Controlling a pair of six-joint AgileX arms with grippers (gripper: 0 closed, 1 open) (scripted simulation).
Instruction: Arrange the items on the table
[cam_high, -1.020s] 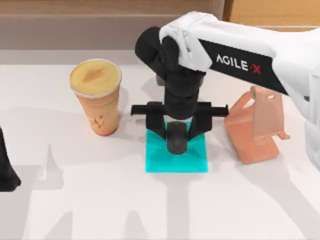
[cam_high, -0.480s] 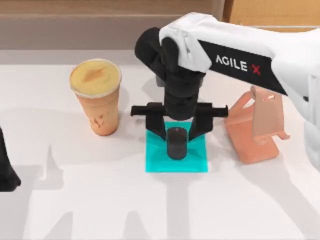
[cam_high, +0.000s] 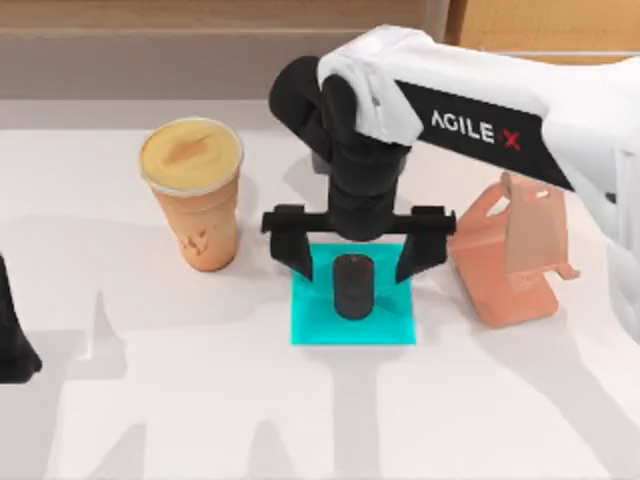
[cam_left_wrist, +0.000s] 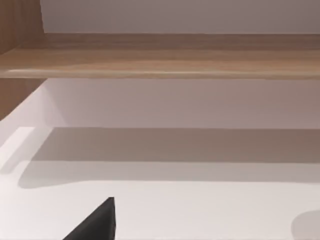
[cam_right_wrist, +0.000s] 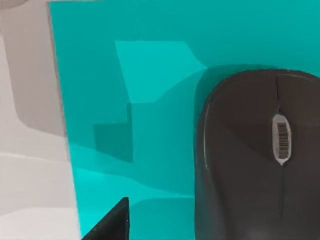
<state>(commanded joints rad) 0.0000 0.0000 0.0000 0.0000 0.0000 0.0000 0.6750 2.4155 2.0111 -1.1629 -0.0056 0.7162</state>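
Mouse set down on the mat, cup not yet handled.

Our right hand (cam_high: 357, 262) hangs with fingers spread wide, and the small black oval computer mouse (cam_high: 352, 286) lies free between and just below them on the flat cyan square mat (cam_high: 310, 325). The tall orange-tan cup with yellowish lid (cam_high: 195, 192) stands on the white desk (cam_high: 180, 400) well to the hand's side. Our left hand (cam_high: 12, 345) idles far off; we cannot tell its grip.
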